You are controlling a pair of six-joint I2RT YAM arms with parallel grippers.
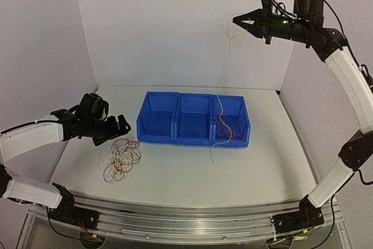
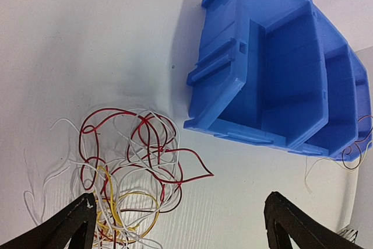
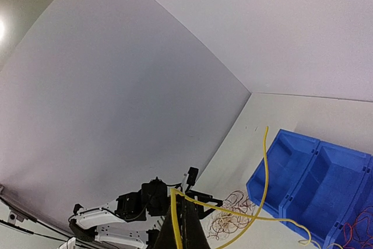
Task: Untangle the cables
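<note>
Extraction step, by judgement: the right hand [image 1: 239,21], upper right of the top view, is closed on 1 yellow cable [image 3: 266,161] hanging to the rightmost of 3 compartments in the blue bin [image 1: 175,135]. The left hand [image 1: 118,127], open and empty, hovers over the cable tangle [image 1: 120,158] on the desk [image 1: 262,155], lower left. Next move likely calls for lowering and releasing this cable into the bin. The right wrist and top views show the pinch; only the left wrist view separates red, white and yellow strands.
</note>
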